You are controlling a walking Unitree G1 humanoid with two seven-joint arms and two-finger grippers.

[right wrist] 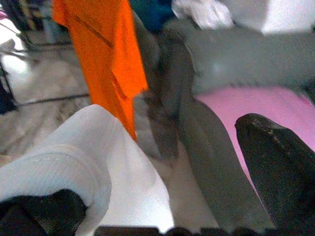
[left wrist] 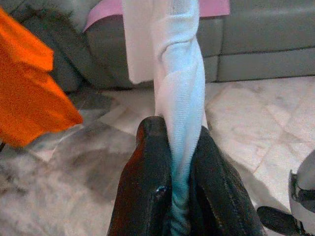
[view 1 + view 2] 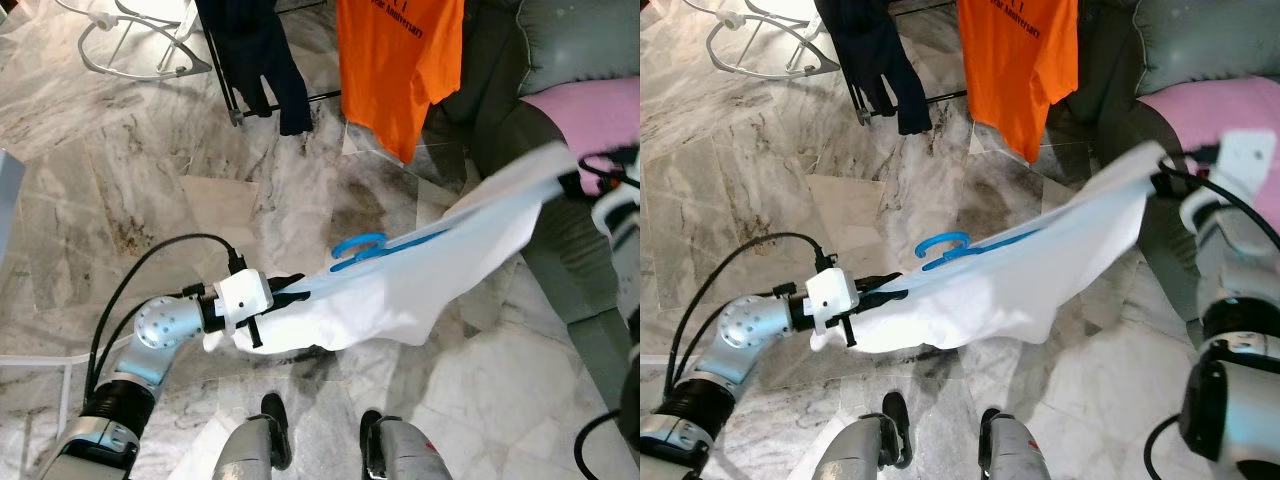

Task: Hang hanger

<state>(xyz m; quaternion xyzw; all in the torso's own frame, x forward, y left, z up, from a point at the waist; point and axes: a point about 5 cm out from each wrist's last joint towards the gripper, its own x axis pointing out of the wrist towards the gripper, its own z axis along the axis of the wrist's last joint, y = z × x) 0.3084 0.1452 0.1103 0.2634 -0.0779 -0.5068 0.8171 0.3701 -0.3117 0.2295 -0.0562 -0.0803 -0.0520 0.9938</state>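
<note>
My left gripper (image 2: 179,196) is clamped on a twisted fold of the white shirt (image 3: 430,280), the cloth pinched tight between my two black fingers (image 2: 147,187). My right gripper (image 3: 1170,180) holds the shirt's other end: the ribbed hem lies over one finger, but its second finger (image 1: 278,162) stands apart from the cloth, so I cannot tell whether that grip is closed.

The shirt is stretched between my arms across the marble floor (image 3: 150,150), and the blue hanger (image 3: 358,248) sits inside it, its hook poking out of the neck toward 11 o'clock from the shirt's middle.

I judge the shirt is on the hanger but not yet hung. The rack leg (image 3: 222,70) with the navy garment (image 3: 265,60) and orange T-shirt (image 3: 400,60) stands at 12 o'clock; next I must carry the hook up there.

The head views show the hanger and whole span; my left wrist view shows the pinch itself, and my right wrist view the grey sofa (image 1: 236,64) with a pink cloth (image 1: 246,105).
</note>
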